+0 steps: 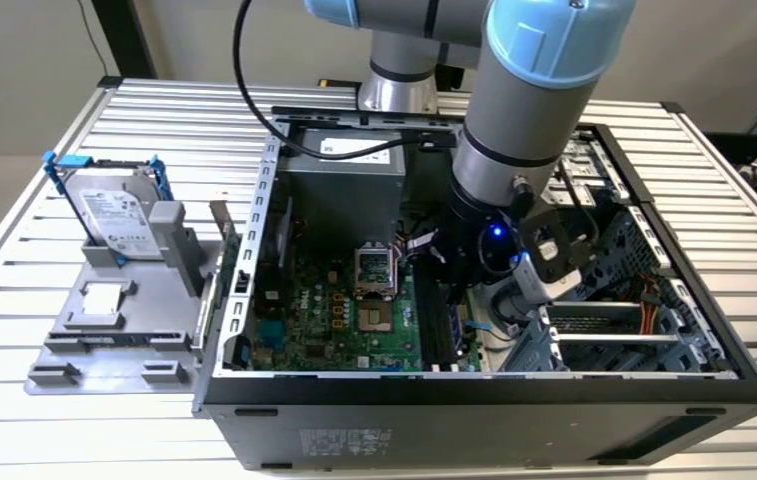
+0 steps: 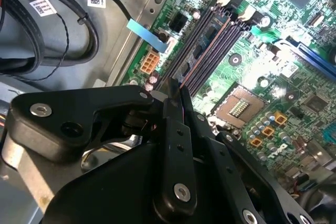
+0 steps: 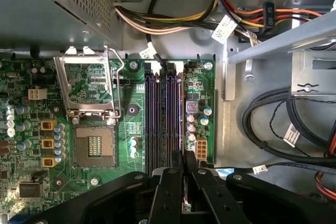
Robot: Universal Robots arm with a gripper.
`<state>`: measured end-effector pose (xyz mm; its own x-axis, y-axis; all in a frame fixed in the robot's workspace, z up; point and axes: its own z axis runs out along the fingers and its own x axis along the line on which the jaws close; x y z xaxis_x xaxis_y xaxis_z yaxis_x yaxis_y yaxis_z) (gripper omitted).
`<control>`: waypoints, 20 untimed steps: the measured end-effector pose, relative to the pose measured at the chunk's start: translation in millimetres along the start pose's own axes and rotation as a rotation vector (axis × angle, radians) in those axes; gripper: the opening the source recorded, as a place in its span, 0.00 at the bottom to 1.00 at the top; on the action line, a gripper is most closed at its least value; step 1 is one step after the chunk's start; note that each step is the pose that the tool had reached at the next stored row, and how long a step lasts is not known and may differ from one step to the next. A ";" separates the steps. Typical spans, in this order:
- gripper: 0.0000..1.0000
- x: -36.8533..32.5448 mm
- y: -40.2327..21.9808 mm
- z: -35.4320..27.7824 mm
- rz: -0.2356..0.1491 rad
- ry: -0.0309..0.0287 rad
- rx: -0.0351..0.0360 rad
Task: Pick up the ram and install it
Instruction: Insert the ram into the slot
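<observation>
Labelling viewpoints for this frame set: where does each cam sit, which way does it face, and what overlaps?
Exterior view: off the arm, above and outside the open computer case, looking down into it; the arm reaches inside.
First wrist view: on the arm, looking straight down past the hand at the motherboard and memory slots.
Second wrist view: on the arm, looking obliquely past the hand at the memory slots.
Shared: both wrist views show the hand, slots and CPU socket.

A ribbed silver metal table (image 1: 31, 250) carries an open black desktop computer case (image 1: 485, 410) beside a grey plastic parts fixture (image 1: 111, 345).
</observation>
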<state>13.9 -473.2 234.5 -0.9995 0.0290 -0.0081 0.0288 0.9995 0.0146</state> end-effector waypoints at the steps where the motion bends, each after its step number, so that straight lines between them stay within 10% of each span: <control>1: 0.00 0.0 0.0 0.0 0.001 -0.0001 -0.0002; 11: 0.00 0.1 -0.1 2.7 0.025 0.0014 0.0006; 20: 0.00 -2.2 0.0 5.2 0.025 0.0232 0.0035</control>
<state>16.2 -473.2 229.4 -0.9985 0.0533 0.0155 0.0534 0.9985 0.0110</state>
